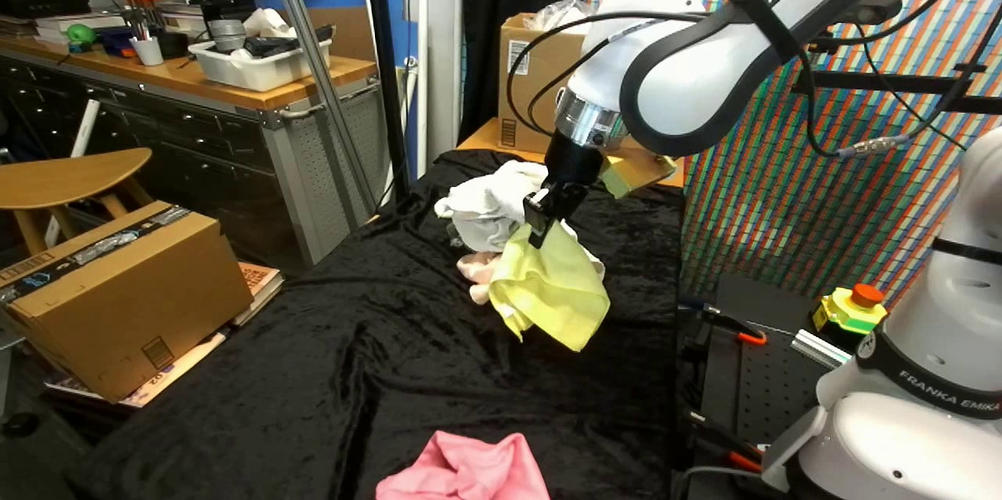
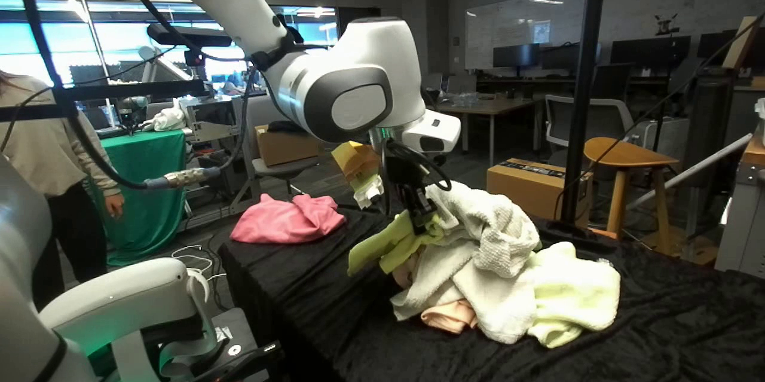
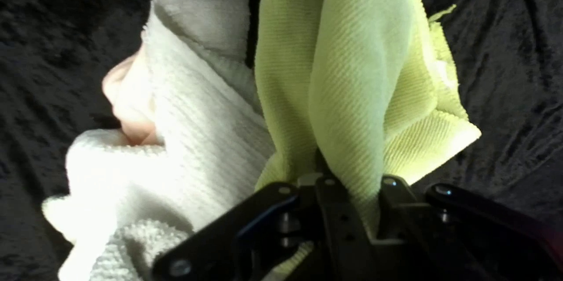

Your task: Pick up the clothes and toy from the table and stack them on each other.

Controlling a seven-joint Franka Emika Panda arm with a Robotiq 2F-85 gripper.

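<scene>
My gripper [image 1: 540, 235] is shut on a yellow-green cloth [image 1: 552, 285], which hangs in folds from the fingers. In the wrist view, a strip of this cloth [image 3: 352, 87] passes between the jaws. Beside it, a heap with a white cloth [image 2: 499, 262] lies on the black table [image 2: 675, 340]. Peach-pink cloth [image 2: 449, 315] pokes out under the white one, and a pale yellow-green cloth [image 2: 577, 292] adjoins it. Apart from the heap, a pink cloth [image 1: 470, 473] rests near a table edge, also visible as a pink bundle [image 2: 287, 220]. I cannot see the toy.
A cardboard box [image 1: 524, 77] stands behind the table, and another cardboard box [image 1: 133, 300] sits off its side. A dark upright pole [image 2: 583, 101] rises by the table. Near the robot base is a red-topped stop button [image 1: 865, 296]. A person [image 2: 54, 149] stands beyond the arm.
</scene>
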